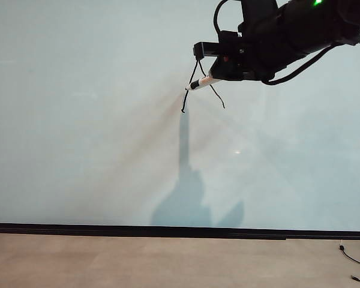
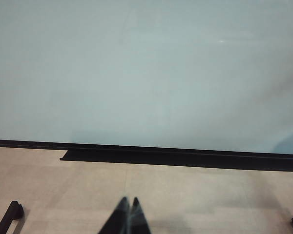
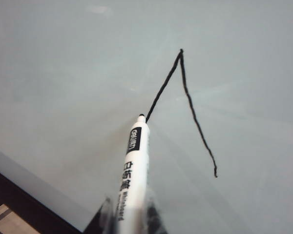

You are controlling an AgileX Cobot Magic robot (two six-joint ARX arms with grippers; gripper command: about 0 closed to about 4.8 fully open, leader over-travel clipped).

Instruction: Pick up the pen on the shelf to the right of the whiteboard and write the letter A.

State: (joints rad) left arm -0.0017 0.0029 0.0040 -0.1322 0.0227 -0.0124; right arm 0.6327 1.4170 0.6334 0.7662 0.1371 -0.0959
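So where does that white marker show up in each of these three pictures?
Exterior view: the pen is upper right of centre, held by the right tool, tip on the whiteboard by the unfinished letter A.
Left wrist view: not in it; only the shut left tool low on the near edge.
Right wrist view: pen rises from the bottom edge, tip by one stroke.
Shared landmark: the board's black strip.

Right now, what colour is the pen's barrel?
White with dark print; the pen shows best in the right wrist view.
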